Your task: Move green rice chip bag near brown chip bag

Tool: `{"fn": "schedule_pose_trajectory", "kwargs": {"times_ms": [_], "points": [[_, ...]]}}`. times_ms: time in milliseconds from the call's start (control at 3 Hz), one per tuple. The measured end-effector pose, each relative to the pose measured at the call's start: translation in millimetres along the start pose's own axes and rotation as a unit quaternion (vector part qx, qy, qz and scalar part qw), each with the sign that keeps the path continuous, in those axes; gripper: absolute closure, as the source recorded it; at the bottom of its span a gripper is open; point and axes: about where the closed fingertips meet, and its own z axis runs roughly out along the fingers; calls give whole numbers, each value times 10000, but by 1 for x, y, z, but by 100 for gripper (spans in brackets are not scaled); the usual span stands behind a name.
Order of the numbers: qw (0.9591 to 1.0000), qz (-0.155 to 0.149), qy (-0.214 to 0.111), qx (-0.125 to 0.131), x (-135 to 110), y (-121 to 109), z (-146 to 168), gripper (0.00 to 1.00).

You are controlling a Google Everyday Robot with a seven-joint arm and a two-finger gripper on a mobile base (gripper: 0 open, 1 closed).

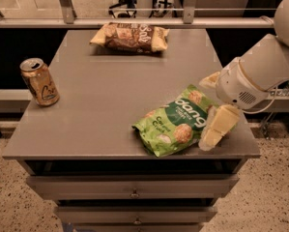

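Note:
The green rice chip bag (179, 122) lies flat near the table's front right, its "dang" panel facing up. The brown chip bag (130, 36) lies flat at the table's far edge, near the middle. My gripper (212, 104) is at the green bag's right end, low over the table. It is open: one cream finger (217, 127) shows at the bag's near right corner and the other (209, 79) just beyond its far right corner. The bag's right end sits between them. The white arm reaches in from the right.
A gold drink can (39, 81) stands upright at the table's left edge. The grey table (110, 95) has drawers below its front edge. A rail and glass panel run behind the far edge.

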Motion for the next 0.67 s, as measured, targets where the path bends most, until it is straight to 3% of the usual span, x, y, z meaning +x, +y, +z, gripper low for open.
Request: {"fn": "schedule_pose_trajectory", "kwargs": {"times_ms": [333,667], "points": [[9993,148,-327,-119,-12,2,20,13],[9980,271,-545,-184,-22,1,32,36]]}}
